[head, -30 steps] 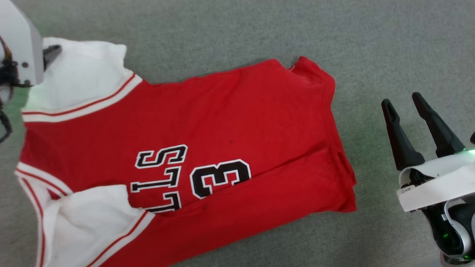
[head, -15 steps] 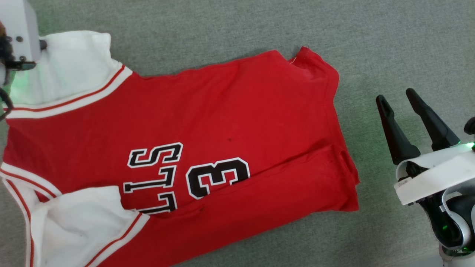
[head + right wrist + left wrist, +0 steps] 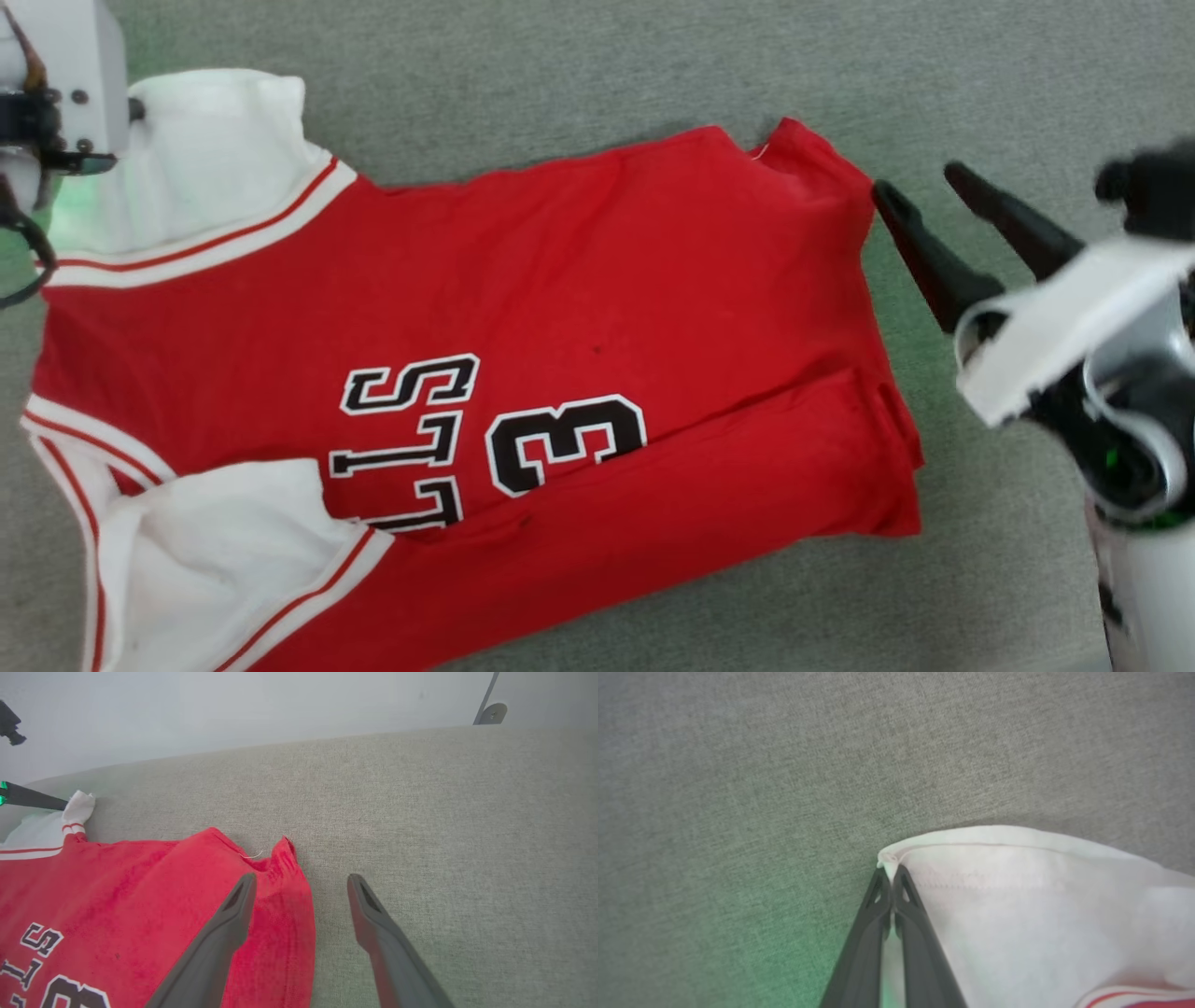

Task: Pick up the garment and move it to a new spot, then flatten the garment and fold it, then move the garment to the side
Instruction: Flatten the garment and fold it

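Observation:
The garment (image 3: pixel 597 299), a red jersey with dark lettering and white sleeves, lies spread on a grey fabric surface (image 3: pixel 579 65). My left gripper (image 3: pixel 890 872) is shut on the hem corner of the far white sleeve (image 3: pixel 1017 896). In the head view that left gripper (image 3: pixel 135 110) sits at the upper left, at the sleeve (image 3: pixel 215 159). My right gripper (image 3: pixel 920 182) is open just off the jersey's far right corner. In the right wrist view, the right gripper (image 3: pixel 301 879) straddles the red edge (image 3: pixel 285 858), one finger over the cloth and one over bare surface.
The grey surface (image 3: pixel 444 812) stretches to the right of the garment. Its back edge meets a pale wall (image 3: pixel 280 700), where a metal bracket (image 3: pixel 490 713) stands at the far right. The jersey's lower part is folded over along the near side (image 3: pixel 709 476).
My left gripper has shut on the white sleeve corner. The right gripper has moved up and left to the jersey's far right corner. The head view shifted slightly.

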`<state>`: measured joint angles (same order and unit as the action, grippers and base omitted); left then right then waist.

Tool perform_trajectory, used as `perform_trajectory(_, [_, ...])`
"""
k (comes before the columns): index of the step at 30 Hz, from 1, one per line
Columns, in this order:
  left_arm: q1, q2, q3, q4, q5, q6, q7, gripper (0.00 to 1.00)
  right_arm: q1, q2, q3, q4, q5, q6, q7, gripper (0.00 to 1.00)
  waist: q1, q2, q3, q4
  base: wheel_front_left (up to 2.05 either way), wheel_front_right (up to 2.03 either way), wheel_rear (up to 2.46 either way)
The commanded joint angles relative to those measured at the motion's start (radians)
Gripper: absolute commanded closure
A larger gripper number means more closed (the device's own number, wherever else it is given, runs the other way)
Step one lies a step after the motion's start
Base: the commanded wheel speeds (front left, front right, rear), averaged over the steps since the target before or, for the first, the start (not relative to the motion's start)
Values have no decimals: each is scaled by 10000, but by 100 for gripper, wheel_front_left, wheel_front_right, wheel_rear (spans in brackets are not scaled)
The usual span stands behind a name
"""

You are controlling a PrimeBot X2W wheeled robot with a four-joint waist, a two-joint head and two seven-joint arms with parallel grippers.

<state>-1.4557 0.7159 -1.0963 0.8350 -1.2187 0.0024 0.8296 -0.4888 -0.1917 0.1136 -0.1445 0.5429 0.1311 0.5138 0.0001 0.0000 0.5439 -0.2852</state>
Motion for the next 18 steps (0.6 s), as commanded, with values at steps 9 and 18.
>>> perform_trajectory(9, [170,-727,-184,315,82,-244,-201,100,-2670,637,-156,2781,-583,-6,2840,0,-1,0,221,477,0,0,0])
perform_trajectory(18, [-23,-1096,-102,810,41,-470,-518,100,-4436,1022,313,5903,-660,-6,4511,82,-1,0,383,745,0,0,0])
